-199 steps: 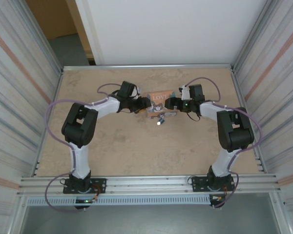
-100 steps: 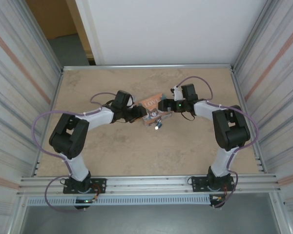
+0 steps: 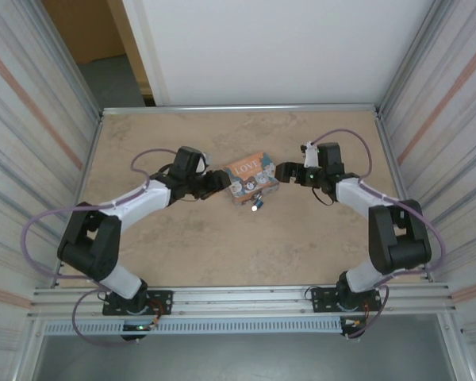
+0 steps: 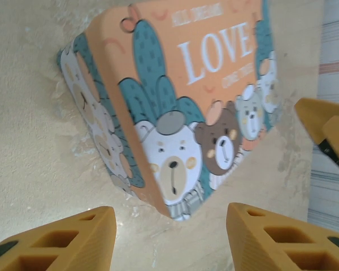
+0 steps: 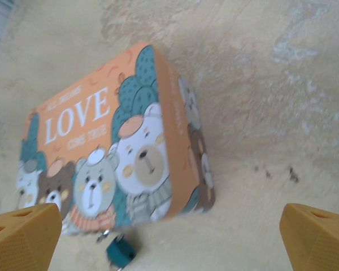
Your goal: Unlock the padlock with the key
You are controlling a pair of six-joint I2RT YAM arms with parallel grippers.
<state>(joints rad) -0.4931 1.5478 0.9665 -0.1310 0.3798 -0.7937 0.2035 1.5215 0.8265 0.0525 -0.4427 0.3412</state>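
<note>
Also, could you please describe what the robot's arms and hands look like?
The left arm and right arm have white links between chunky black joints, each trailed by a looping lavender cable. A green light glows near the right wrist. The left hand and right hand each carry two orange-yellow wedge fingers with hollow ribbed cells.

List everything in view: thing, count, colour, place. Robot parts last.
tin: one, orange and teal with bear pictures and "LOVE", middle of the table between the arms
padlock: one, teal-blue, on the table by the tin's near side
table: one, beige, mottled
walls: two, pale striped fabric with reddish bands, left and right of the table
left arm: one, white and black, left of the tin; yellow jaws open, empty
right arm: one, white and black, right of the tin; yellow jaws wide open, empty
</note>
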